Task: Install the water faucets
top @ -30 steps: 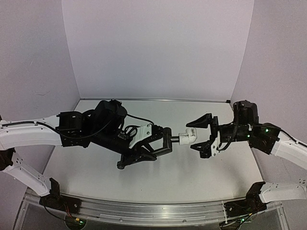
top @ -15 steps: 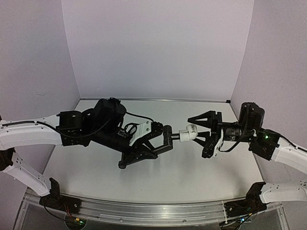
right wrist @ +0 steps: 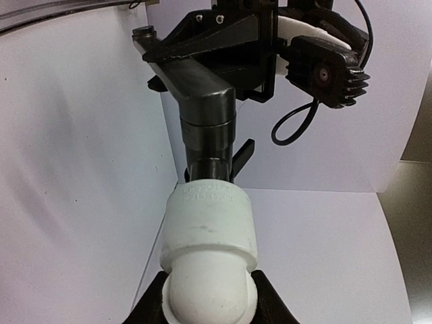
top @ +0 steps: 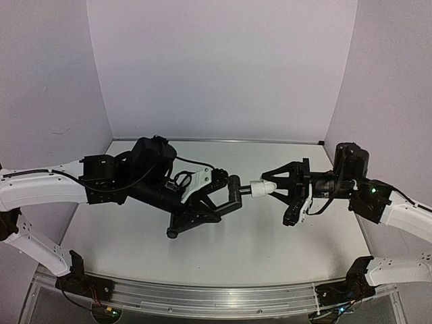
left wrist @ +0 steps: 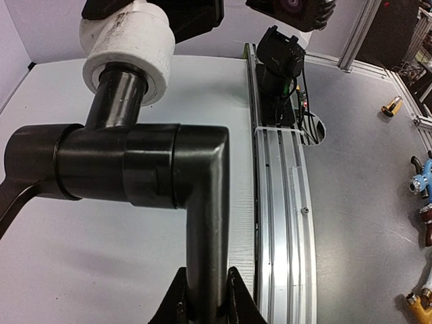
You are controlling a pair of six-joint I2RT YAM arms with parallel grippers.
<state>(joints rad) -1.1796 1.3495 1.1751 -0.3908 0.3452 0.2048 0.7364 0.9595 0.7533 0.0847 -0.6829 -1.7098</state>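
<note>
Black L-shaped pipe [top: 236, 188] and white fitting [top: 262, 188], held in mid-air above the table [top: 236, 250] between the two arms. The left gripper [top: 223, 196] is closed narrowly on one leg of the pipe; in the left wrist view its jaws pinch that leg at the bottom edge, and the other leg turns at the elbow toward the fitting. The right gripper [top: 273, 189] is closed on the fitting's rounded end, with the jaws lying against both of its sides in the right wrist view. The pipe's free leg and the fitting lie on a single axis, which runs left to right in the top view from one gripper straight toward the other. The fitting's open collar faces the pipe, and the pipe end sits inside it; how deep it goes cannot be told. The fitting lies directly ahead of the right gripper and is nearer to that arm, while the pipe is nearer to the left. The seating move appears to depend on keeping these two axes in line while the parts are pressed together. Count: one pipe, one fitting, two grippers.
</note>
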